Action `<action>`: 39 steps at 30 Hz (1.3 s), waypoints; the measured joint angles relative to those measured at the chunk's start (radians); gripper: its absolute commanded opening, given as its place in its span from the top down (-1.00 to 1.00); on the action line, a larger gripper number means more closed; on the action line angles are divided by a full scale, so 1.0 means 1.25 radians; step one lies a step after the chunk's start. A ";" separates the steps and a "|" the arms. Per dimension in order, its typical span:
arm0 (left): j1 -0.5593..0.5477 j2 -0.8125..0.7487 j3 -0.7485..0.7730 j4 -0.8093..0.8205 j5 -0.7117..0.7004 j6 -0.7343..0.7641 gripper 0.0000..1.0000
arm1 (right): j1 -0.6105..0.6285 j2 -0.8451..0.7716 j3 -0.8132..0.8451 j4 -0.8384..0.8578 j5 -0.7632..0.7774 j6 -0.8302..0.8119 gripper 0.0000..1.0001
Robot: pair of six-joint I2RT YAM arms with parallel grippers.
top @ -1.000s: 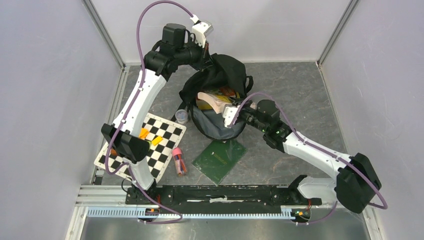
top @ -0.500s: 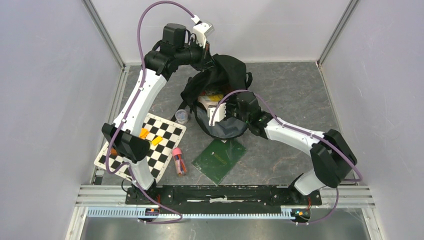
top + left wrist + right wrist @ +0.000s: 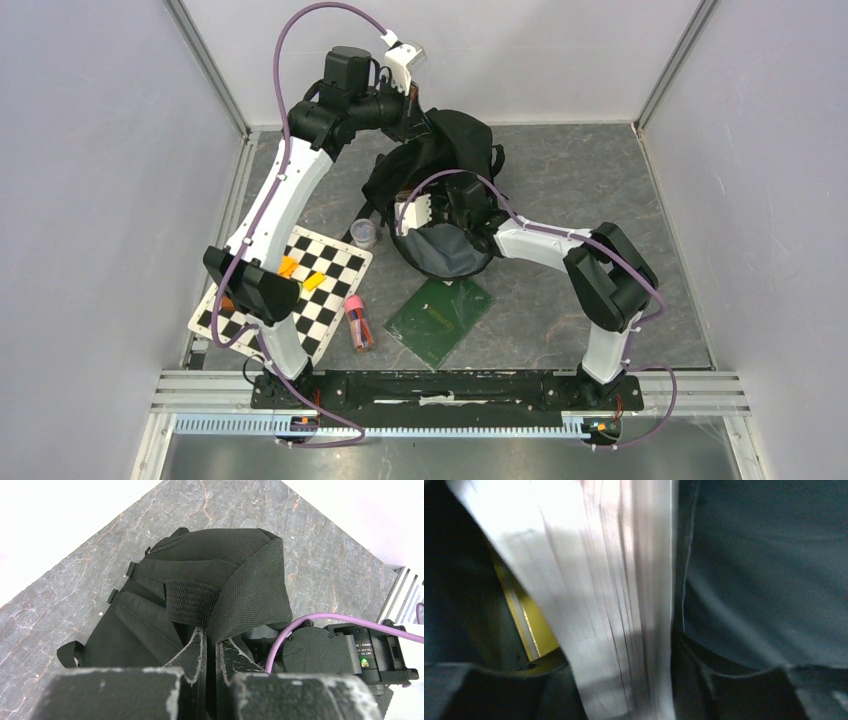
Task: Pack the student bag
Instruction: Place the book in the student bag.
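Note:
The student bag [image 3: 455, 140] is a black backpack standing at the back centre, its mouth open and grey lining [image 3: 440, 255] showing. My left gripper [image 3: 216, 639] is shut on a fold of the bag's black fabric [image 3: 250, 580], holding the top edge up. My right gripper [image 3: 425, 215] reaches down into the bag's mouth, its fingers hidden in the top view. In the right wrist view a thick book with white page edges [image 3: 614, 580] fills the gap between the right gripper's [image 3: 624, 680] fingers, beside a yellow-edged item [image 3: 531, 630] and the grey lining [image 3: 764, 570].
A checkered board [image 3: 320, 300] with orange pieces [image 3: 288, 266] lies at the left. Beside it are a small clear jar [image 3: 364, 233], a pink tube [image 3: 358, 320] and a flat green book [image 3: 440, 318] in front of the bag. A metal rail [image 3: 440, 385] runs along the near edge.
My right arm has swung left and pushed down into the bag, taking the book from sticking out of the opening to deep inside. The left gripper has kept its hold.

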 measured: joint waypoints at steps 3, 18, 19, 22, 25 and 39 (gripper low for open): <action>0.000 0.000 0.000 0.000 -0.001 -0.006 0.96 | 0.000 0.000 0.000 0.021 0.005 0.013 -0.46; -0.001 0.000 0.000 0.000 -0.014 -0.020 0.96 | 0.013 -0.285 -0.145 0.050 -0.059 0.242 -0.96; -0.002 0.001 0.000 0.001 -0.015 -0.022 0.96 | 0.016 -0.310 -0.153 0.044 -0.072 0.268 -0.95; -0.001 0.002 0.000 0.005 -0.023 -0.026 0.96 | 0.023 -0.371 -0.166 0.013 -0.095 0.344 -0.84; 0.000 0.002 0.000 0.007 -0.026 -0.030 0.96 | 0.023 -0.414 -0.166 -0.028 -0.112 0.444 -0.74; 0.000 -0.147 -0.298 0.176 0.029 -0.008 -0.85 | 0.022 -0.749 -0.349 -0.225 -0.099 1.003 -0.92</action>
